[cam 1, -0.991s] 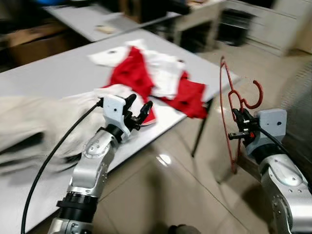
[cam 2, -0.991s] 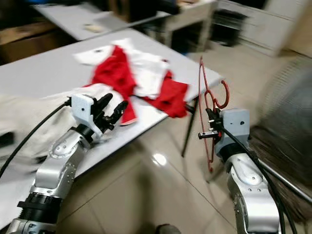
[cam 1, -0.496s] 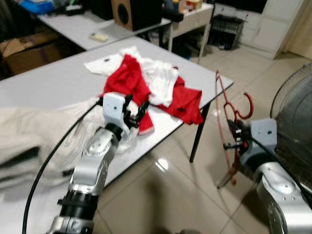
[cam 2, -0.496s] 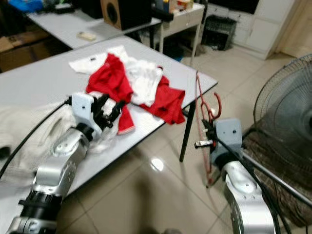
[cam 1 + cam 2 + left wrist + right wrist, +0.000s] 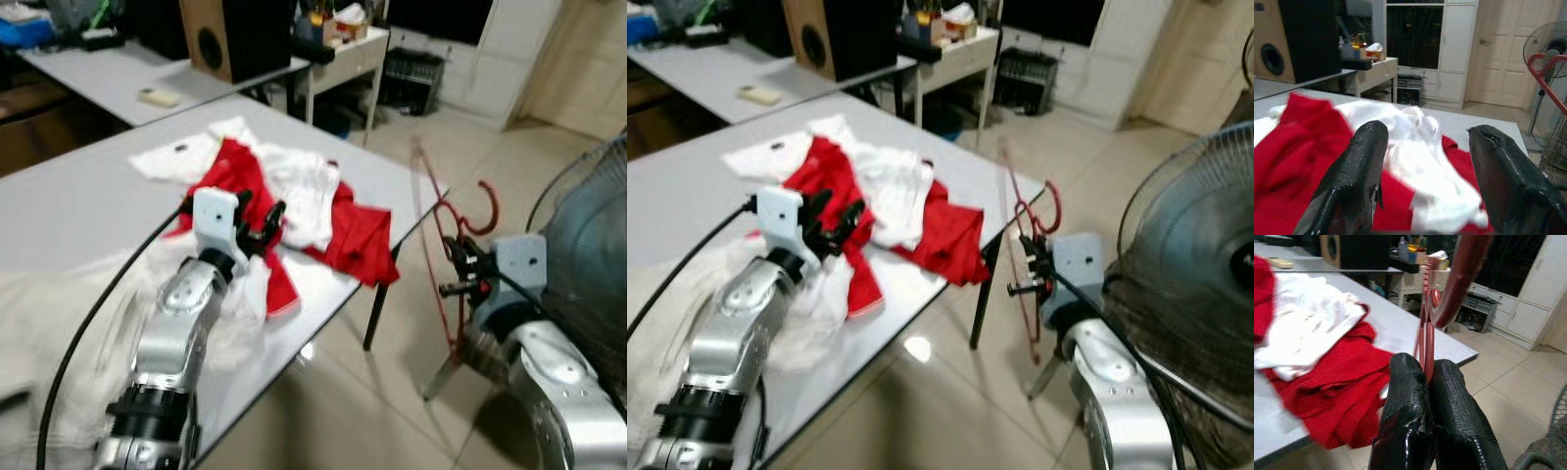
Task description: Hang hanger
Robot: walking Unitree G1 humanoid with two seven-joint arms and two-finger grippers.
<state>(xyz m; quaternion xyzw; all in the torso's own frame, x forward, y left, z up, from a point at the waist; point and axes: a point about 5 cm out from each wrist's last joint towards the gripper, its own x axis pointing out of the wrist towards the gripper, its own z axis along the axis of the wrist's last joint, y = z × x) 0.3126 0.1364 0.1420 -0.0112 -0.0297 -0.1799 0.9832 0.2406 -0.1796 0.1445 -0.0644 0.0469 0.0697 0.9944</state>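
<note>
Counter point(image 5: 88, 196): big grey top, takes up the left half of the head views, corner leg point(image 5: 377, 308) near centre. Tile floor point(image 5: 333, 411) to its right. 2nd grey counter point(image 5: 108, 73) behind, w/ a speaker point(image 5: 230, 34) on it and a small white desk point(image 5: 343, 54) next to that. White cabinets point(image 5: 1457, 49) + door point(image 5: 1503, 54) at far wall. Fan point(image 5: 1195, 245) w/ wire grille at far right, just beside the right arm, close to the hanger side.

On the counter: red cloth point(image 5: 358, 240) and white cloth point(image 5: 304, 191) in a mixed pile near the corner, red draping over the edge. Pale beige cloth point(image 5: 59, 323) heaped at the near left, under the left arm.

Left arm: reaches fwd over the counter, forearm above the beige cloth, left end effector point(image 5: 257, 223) over the near edge of the red/white pile. Released, fingers point(image 5: 1359, 171) well apart, nothing between them; wrist view looks across the red + white cloth.

Right arm: bent, off the counter's right side over the floor, between counter corner and fan. Right end effector point(image 5: 458, 269) clenched on the hanger point(image 5: 441, 255): red wire type, held roughly upright in the air, hook point(image 5: 485, 211) at top curling toward the fan, frame hanging down toward the floor. Wrist view: both fingers point(image 5: 1408, 396) pressed together w/ the red wire pinched between. Hanger is apart from the counter edge and touches only the fingers.
</note>
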